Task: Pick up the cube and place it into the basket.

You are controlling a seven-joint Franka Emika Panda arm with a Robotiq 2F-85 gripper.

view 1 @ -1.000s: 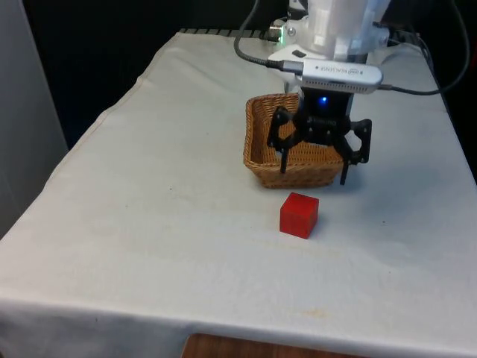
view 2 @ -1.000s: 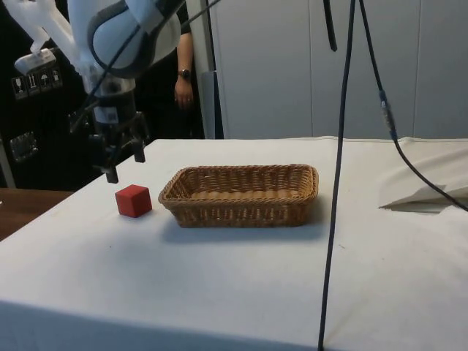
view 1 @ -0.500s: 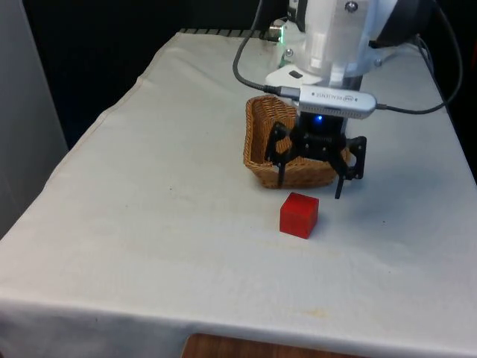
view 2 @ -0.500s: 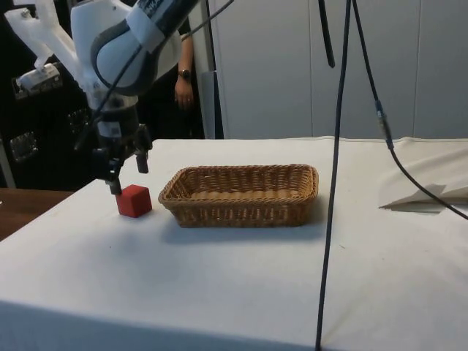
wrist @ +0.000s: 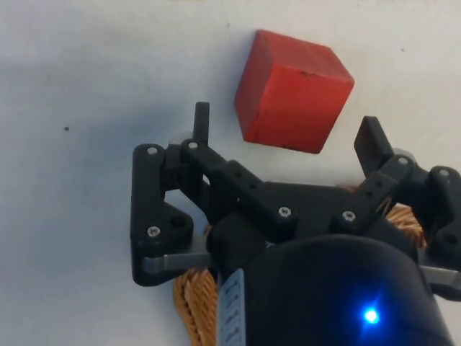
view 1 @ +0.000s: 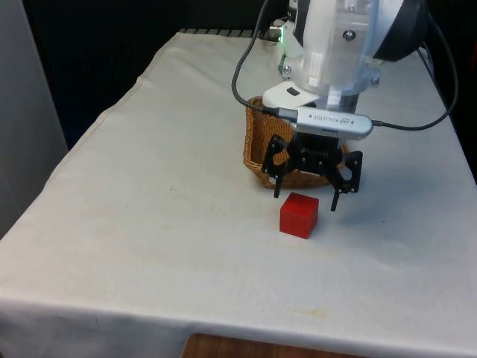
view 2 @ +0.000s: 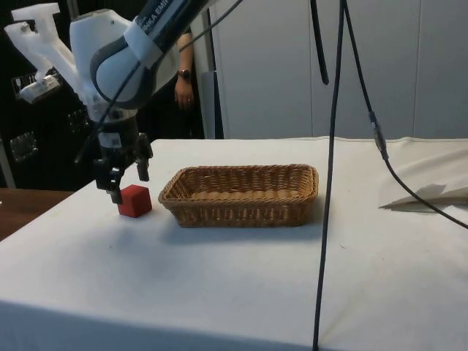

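On the white-clothed surface (view 1: 149, 224), seen from the front, the small red matte-faced cube (view 1: 299, 215) sits just before the near end of the shallow woven wicker basket (view 1: 257, 142), apart from it. My black two-fingered claw (view 1: 305, 201) hangs just above and behind the cube, fingers spread wider than the block and touching nothing.

From the side, the cube (view 2: 134, 201) rests flat on the cloth beside the basket's (view 2: 241, 194) short end, a small gap between them. My claw (view 2: 129, 184) stands at the cube's top edge, one finger to each side, not yet around it. A person's arm shows behind the surface.

At the wrist, the cube (wrist: 294, 91) lies turned slightly askew to my fingers (wrist: 201, 124), its edges crisp and its faces flat. Basket weave (wrist: 191, 303) shows beneath my claw.

Judgement: the block looks rigid, light and not fragile, with faces giving fair friction. I should take it across two opposite flat sides at mid-height, after squaring my claw to those faces; a corner-to-corner pinch risks twisting it out.
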